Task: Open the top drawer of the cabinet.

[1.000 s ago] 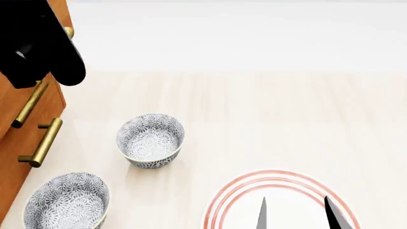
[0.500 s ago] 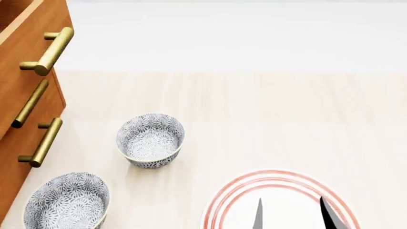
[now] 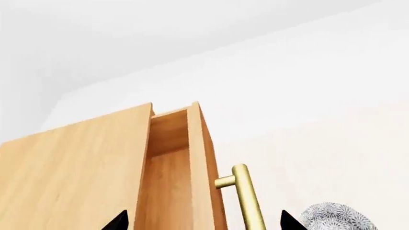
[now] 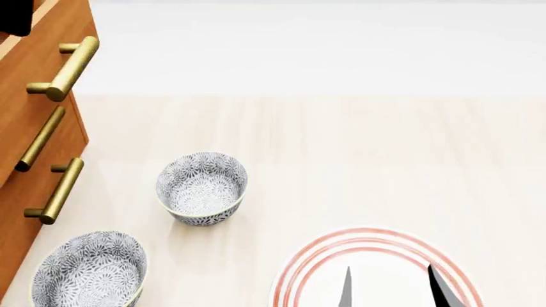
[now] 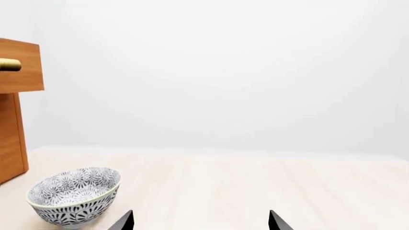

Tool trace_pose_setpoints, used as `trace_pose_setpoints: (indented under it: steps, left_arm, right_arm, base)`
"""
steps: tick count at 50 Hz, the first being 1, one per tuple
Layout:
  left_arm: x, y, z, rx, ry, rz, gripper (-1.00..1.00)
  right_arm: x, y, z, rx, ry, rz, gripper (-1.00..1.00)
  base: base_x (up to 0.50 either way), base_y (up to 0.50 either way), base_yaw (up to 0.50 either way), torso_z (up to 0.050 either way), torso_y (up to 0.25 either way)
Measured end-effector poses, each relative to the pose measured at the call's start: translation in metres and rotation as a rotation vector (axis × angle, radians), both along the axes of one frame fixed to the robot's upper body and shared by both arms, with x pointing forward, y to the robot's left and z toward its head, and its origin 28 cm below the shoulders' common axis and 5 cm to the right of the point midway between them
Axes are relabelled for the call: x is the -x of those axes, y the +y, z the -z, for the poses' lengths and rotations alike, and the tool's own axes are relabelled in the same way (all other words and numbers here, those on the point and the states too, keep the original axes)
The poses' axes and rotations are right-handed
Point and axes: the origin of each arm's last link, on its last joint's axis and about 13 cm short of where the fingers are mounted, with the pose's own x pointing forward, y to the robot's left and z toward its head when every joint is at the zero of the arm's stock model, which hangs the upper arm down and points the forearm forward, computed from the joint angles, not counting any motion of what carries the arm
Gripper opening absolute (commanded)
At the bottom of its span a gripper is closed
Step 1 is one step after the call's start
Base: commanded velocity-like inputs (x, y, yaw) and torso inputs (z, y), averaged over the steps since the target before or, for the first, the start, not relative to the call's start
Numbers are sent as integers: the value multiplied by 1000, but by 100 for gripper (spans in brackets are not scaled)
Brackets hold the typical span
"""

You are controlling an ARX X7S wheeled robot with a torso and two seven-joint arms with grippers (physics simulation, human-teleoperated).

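Observation:
The cabinet (image 4: 22, 173) stands at the left edge of the head view, orange-brown with three brass bar handles. Its top drawer (image 4: 38, 48) juts out past the two lower ones, and its handle (image 4: 66, 66) is free. In the left wrist view the top drawer (image 3: 199, 167) stands part-way out, showing paler wood inside, with its handle (image 3: 248, 201) between my fingertips' lines. My left gripper (image 3: 204, 223) is open and empty, back from the handle. Only a black bit of the left arm (image 4: 13, 16) shows in the head view. My right gripper (image 4: 392, 289) is open and empty over a plate.
Two patterned bowls stand on the pale tabletop: one (image 4: 202, 187) near the cabinet, one (image 4: 88, 268) at the front left. A white plate with red rings (image 4: 298, 268) lies at the front under my right gripper. The right wrist view shows a bowl (image 5: 75, 194) and the cabinet (image 5: 11, 139).
My left arm, which covered the top drawer's handle a second ago, has let go and drawn back to the upper left. The drawer stays out. My right gripper barely shifted.

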Motion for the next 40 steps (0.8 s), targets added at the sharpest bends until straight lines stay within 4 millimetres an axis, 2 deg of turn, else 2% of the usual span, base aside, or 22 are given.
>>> trace_pose_setpoints:
  steps: [15, 40]
  left_arm:
    - [-7, -3, 10, 110, 137, -26, 100]
    - [-17, 0, 26, 144, 231, -103, 100]
  right_arm:
    - [0, 0, 1, 2, 3, 1, 100]
    - [0, 1, 3, 5, 7, -1, 100]
  base:
    - [0, 0, 0, 0, 0]
    - [0, 0, 0, 0, 0]
